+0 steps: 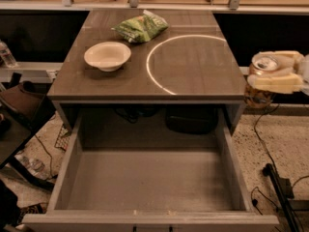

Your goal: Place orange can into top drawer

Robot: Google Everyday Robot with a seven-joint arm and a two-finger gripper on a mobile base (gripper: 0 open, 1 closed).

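The orange can [260, 94] is upright in the air at the right edge of the view, beyond the cabinet's right side. Its silver top with pull tab shows. My gripper [275, 74] is shut on the orange can, its pale fingers [276, 82] wrapped around the can's upper part. The top drawer [149, 180] is pulled fully open at the bottom of the view. Its grey floor is bare. The can is to the right of the drawer's right wall and higher than it.
A cream bowl [107, 55] and a green chip bag [141, 27] sit on the cabinet top [193, 76], which has a pale circular mark. Cables and a black stand [277, 187] lie on the speckled floor to the right. A dark chair [21, 105] is at left.
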